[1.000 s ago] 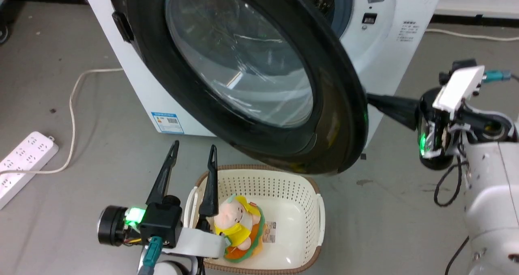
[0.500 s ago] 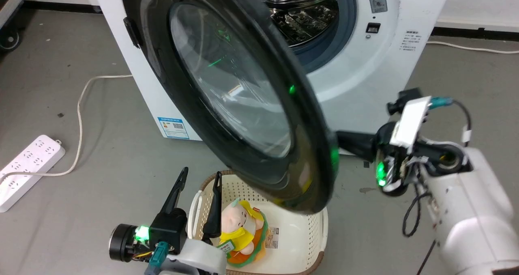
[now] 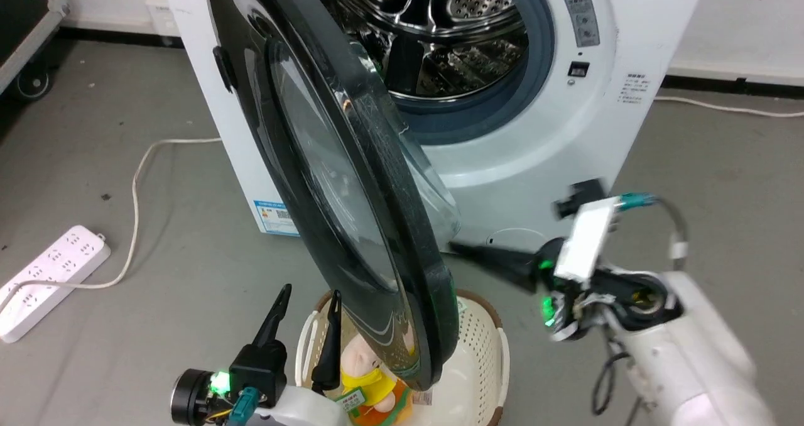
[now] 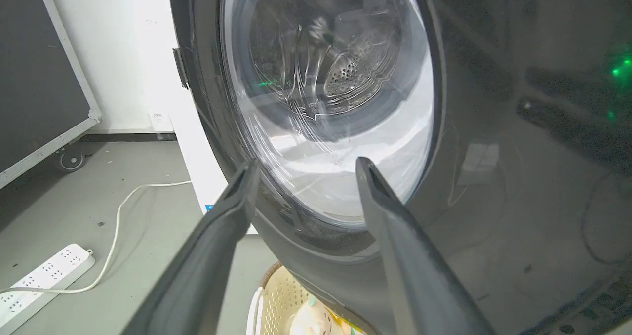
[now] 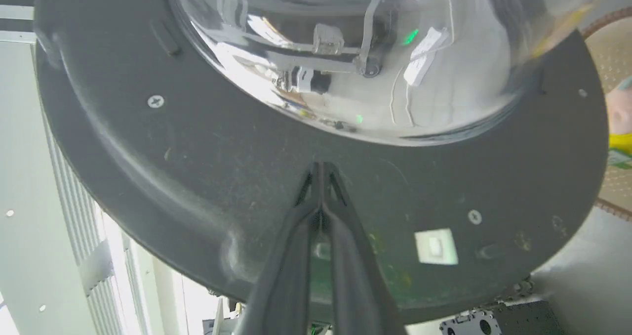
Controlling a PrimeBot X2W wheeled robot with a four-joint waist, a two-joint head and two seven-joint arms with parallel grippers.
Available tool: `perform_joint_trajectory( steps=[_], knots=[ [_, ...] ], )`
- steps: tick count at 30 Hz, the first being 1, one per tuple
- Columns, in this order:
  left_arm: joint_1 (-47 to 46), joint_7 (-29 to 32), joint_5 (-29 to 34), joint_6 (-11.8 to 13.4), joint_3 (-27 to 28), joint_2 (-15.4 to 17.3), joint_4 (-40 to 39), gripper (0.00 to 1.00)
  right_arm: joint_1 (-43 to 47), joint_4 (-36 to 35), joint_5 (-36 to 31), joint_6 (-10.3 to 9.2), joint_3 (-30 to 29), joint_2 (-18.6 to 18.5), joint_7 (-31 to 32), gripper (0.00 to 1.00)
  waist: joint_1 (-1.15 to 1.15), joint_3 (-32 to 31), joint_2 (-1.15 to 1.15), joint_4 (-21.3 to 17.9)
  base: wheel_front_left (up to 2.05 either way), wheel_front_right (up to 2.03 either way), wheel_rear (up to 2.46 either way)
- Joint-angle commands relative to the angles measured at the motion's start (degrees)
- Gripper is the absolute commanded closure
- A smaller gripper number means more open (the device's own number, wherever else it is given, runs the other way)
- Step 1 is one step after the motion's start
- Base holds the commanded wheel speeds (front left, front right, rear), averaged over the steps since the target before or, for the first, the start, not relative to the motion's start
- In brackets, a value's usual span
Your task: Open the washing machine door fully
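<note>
Pointing at the washing machine door [image 5: 148, 177], the right tool [image 5: 321, 169] is closed, mid-frame; the left tool [image 4: 306, 163] stands open.

The grey floor [image 3: 703, 174], scuffed and speckled, runs back to a white wall [image 3: 747, 17] with black skirting [image 3: 722, 84] at two o'clock. A white power strip [image 3: 47, 281] lies at eight o'clock, its cream cable [image 3: 134, 187] curling up toward ten. At ten o'clock stands a dark, metal-edged case [image 3: 19, 5] on a castor. The light is even and the shadows soft.
</note>
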Motion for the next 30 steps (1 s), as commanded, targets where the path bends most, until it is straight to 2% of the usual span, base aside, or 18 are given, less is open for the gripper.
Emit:
perform_joint_trajectory(
  steps=[1, 2, 5, 9, 12, 15, 18, 21, 27, 30],
  knots=[
    [0.9, -0.3, -0.3, -0.1, 0.2, -0.2, -0.1, 0.00, 1.2, -0.9, -1.1, 0.07, -0.7, -1.3, -1.6, 0.51, 0.00, -0.5, 0.00, -0.4, 0.00, 0.00, 0.00],
    [1.1, -0.3, -0.3, -0.2, 0.3, -0.2, -0.2, 0.00, 1.5, -1.9, -2.5, 0.07, -1.2, -2.3, -4.0, 0.00, 0.00, -0.7, 0.00, -0.6, 0.00, 0.00, 0.00],
    [1.5, -0.3, -0.5, -0.3, 0.5, -0.3, -0.4, 0.00, 3.2, -7.3, -8.2, 0.07, -2.4, -5.7, -11.9, 0.00, 0.00, -1.5, 0.00, -1.5, 0.00, 0.00, 0.00],
    [1.9, -0.3, -1.0, -0.4, 1.0, -0.5, -1.1, 0.00, 7.9, -18.5, -21.1, 0.07, -1.1, -12.0, -25.6, 0.00, 0.00, -2.4, 0.00, -2.7, 0.00, 0.00, 0.00],
    [2.3, -0.3, -1.1, -0.4, 1.4, -0.6, -1.7, 0.00, 12.1, -25.3, -32.5, 0.07, 0.6, -17.0, -37.2, 0.00, 0.00, -3.1, 0.00, -3.6, 0.00, 0.00, 0.00],
    [2.6, -0.3, -1.1, -0.4, 1.8, -0.7, -2.3, 0.00, 16.9, -27.6, -45.7, 0.07, -0.2, -20.5, -49.0, 0.00, 0.00, -3.5, 0.00, -4.3, 0.00, 0.00, 0.00],
    [3.1, -0.3, -1.0, -0.3, 2.2, -0.8, -2.7, 0.00, 22.2, -28.4, -55.7, 0.07, -3.1, -19.5, -56.3, 0.00, 0.00, -3.8, 0.00, -4.9, 0.00, 0.00, 0.00],
    [3.7, -0.3, -0.9, -0.5, 2.5, -0.9, -2.9, 0.00, 27.2, -30.1, -64.3, 0.07, -7.3, -16.3, -60.3, 0.00, 0.00, -4.0, 0.00, -5.5, 0.00, 0.00, 0.00],
    [4.6, -0.3, -0.5, -1.2, 2.7, -0.9, -2.7, 0.00, 35.8, -35.1, -76.5, 0.07, -14.0, -7.3, -62.4, 0.00, 0.00, -4.0, 0.00, -6.2, 0.00, 0.00, 0.00],
    [5.0, -0.3, -0.4, -1.3, 2.8, -0.9, -2.5, 0.00, 38.7, -36.4, -81.0, 0.07, -15.0, -4.1, -62.6, 0.00, 0.00, -3.9, 0.00, -6.5, 0.00, 0.00, 0.00]
  ],
)
